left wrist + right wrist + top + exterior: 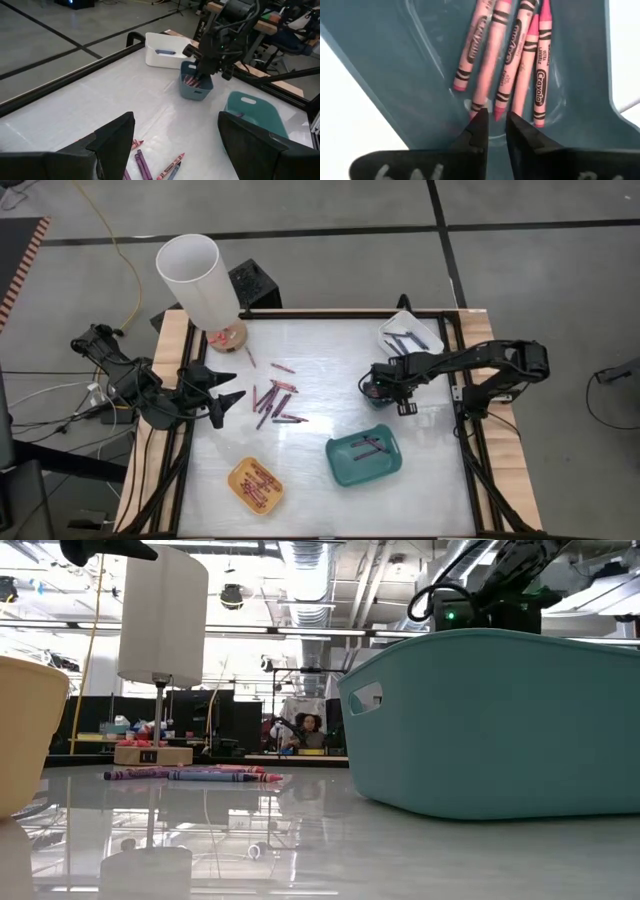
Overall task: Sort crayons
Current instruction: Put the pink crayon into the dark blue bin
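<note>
Releasing a pink crayon (496, 95) into the small blue-grey bin (377, 393) among other pink crayons, right end effector (496, 131) parting only slightly, best widened fully and lifted straight up; left end effector (232, 388) spread wide beside the loose crayons (274, 401) on the bench (330, 350).

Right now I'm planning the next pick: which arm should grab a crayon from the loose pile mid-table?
Left. The left gripper hangs open right beside the loose crayons. The right gripper is down in the small blue bin, over pink crayons.
</note>
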Motion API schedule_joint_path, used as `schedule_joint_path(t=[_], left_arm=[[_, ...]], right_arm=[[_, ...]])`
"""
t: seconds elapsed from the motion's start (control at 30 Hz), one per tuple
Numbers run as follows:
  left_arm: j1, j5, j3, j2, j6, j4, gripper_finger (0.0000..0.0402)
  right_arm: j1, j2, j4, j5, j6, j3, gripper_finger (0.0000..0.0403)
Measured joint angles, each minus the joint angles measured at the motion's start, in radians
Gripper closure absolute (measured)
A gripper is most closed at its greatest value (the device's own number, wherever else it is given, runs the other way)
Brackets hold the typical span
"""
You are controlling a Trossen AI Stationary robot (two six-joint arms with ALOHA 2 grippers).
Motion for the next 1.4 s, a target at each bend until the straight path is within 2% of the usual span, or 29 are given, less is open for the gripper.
schedule_joint_path(t=[0.27, 0.47, 0.57, 0.73, 0.9, 1.0, 1.13, 1.23, 1.4], left_arm=[[0.0, 0.0, 0.0, 0.0, -0.002, 0.001, 0.0126], [0.0, 0.0, 0.0, 0.0, -0.002, 0.001, 0.0126], [0.0, 0.0, 0.0, 0.0, -0.002, 0.001, 0.0126], [0.0, 0.001, 0.0, 0.0, -0.003, 0.001, 0.0126], [0.0, 0.002, 0.0, 0.0, -0.012, 0.001, 0.0126], [0.0, 0.003, 0.0, 0.0, -0.013, 0.008, 0.0126], [0.0, 0.002, 0.0, 0.0, -0.013, 0.012, 0.0126], [0.0, 0.002, 0.0, -0.001, -0.013, 0.013, 0.0126], [0.0, 0.025, 0.0, -0.001, -0.013, 0.015, 0.0126]], right_arm=[[0.0, -0.026, -0.04, 0.008, 0.004, 0.078, 0.032], [0.0, -0.058, -0.129, 0.059, 0.002, 0.26, 0.0319], [0.0, -0.061, -0.105, 0.058, 0.018, 0.355, 0.0319], [0.0, -0.06, 0.154, 0.058, 0.1, 0.446, 0.0319], [-0.001, -0.057, 0.486, 0.095, 0.143, 0.456, 0.0316], [-0.002, -0.023, 0.648, 0.15, 0.191, 0.46, 0.0307], [-0.002, 0.084, 0.822, 0.164, 0.19, 0.458, 0.0288], [-0.004, 0.181, 0.907, 0.161, 0.184, 0.47, 0.0271], [-0.027, 0.344, 0.864, 0.137, 0.185, 0.581, 0.0238]])
